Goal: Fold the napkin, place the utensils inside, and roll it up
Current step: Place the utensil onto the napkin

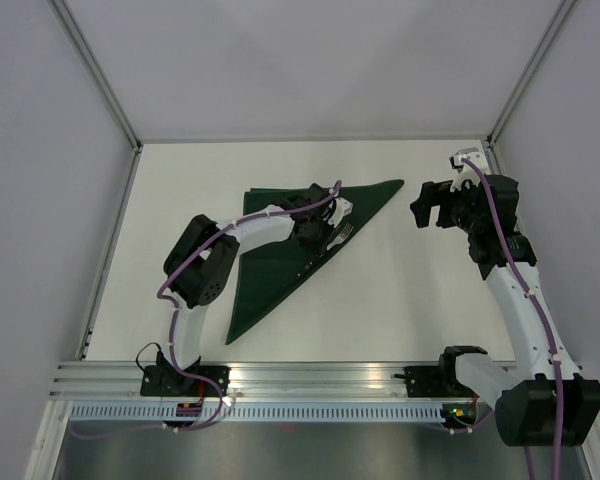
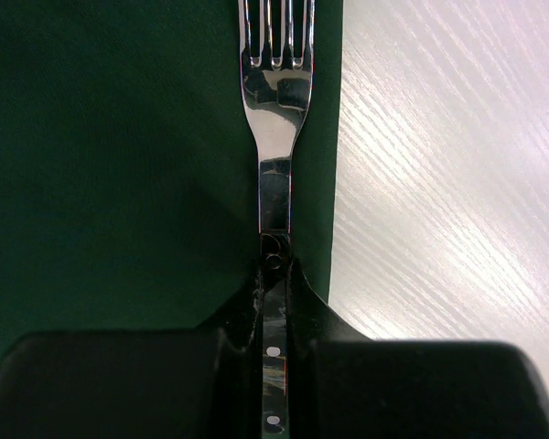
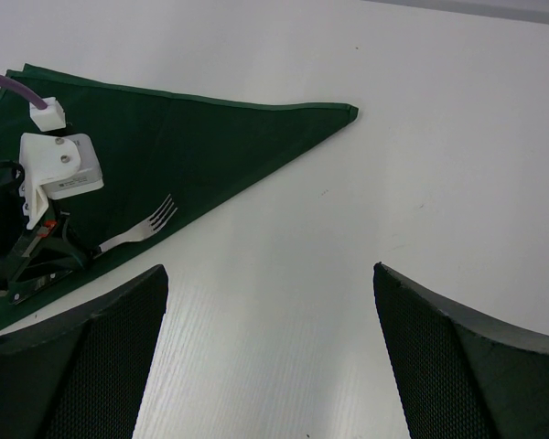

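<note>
The dark green napkin (image 1: 265,275) lies folded into a triangle on the white table; it also shows in the left wrist view (image 2: 119,137) and the right wrist view (image 3: 201,137). A silver fork (image 1: 343,235) lies on it along the long folded edge, tines pointing right. My left gripper (image 1: 320,250) is shut on the fork's handle, low over the napkin; in the left wrist view (image 2: 274,267) the fingers (image 2: 242,302) press both sides of the fork (image 2: 276,110). My right gripper (image 1: 421,210) is open and empty above bare table, right of the napkin's tip. The fork also shows in the right wrist view (image 3: 142,229). No other utensil shows.
The white table (image 1: 410,300) is bounded by grey walls at the back and sides and an aluminium rail (image 1: 310,378) at the near edge. The right gripper's fingers (image 3: 82,357) frame bare tabletop.
</note>
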{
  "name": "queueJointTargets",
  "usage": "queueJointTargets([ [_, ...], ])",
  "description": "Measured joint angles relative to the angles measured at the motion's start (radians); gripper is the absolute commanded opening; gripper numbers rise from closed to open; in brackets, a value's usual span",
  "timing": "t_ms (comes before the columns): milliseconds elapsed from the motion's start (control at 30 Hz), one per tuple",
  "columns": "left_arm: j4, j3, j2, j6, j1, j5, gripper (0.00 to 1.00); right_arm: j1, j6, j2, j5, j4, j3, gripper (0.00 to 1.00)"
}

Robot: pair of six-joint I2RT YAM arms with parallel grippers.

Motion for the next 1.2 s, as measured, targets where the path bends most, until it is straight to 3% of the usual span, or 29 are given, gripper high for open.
queueJointTargets([
  [300, 0.000, 0.000, 0.000, 0.000, 0.000, 0.001, 0.09, 0.000, 0.000, 0.006, 0.000, 0.000, 0.000, 0.98],
  [833, -0.001, 0.000, 0.000, 0.001, -0.008, 0.000, 0.08, 0.000, 0.000, 0.007, 0.000, 0.000, 0.000, 0.98],
  [933, -0.002, 0.000, 0.000, 0.001, -0.009, 0.000, 0.11, 0.000, 0.000, 0.007, 0.000, 0.000, 0.000, 0.98],
  [1200, -0.005, 0.000, 0.000, 0.002, -0.011, -0.004, 0.36, 0.000, 0.000, 0.007, 0.000, 0.000, 0.000, 0.98],
])
